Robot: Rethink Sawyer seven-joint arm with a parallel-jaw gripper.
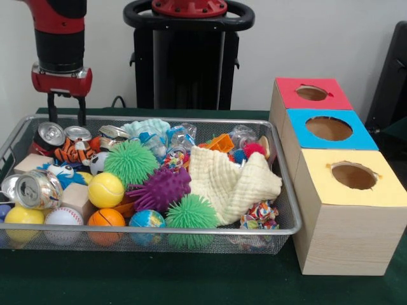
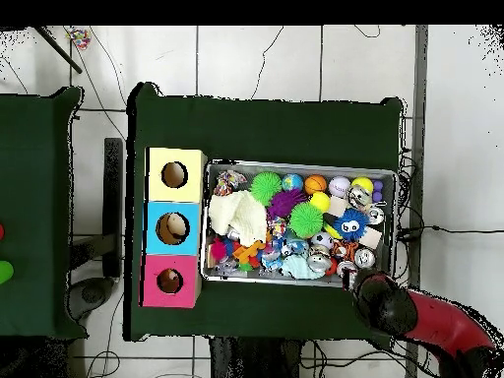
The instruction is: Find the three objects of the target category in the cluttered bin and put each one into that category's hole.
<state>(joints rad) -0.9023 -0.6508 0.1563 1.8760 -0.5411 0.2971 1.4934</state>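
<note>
Gripper hangs just above the bin's corner, fingers apart and empty. Below it sit two crushed cans.

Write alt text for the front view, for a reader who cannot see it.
A wire mesh bin crammed with balls, spiky toys, crushed cans and a cream cloth sits on a green table. The red and black arm's open pincer hangs over the bin's far corner. Beside the bin stand three boxes with round holes, topped red, blue and yellow.

Lab: pedestal robot arm, green-clothed table.
</note>
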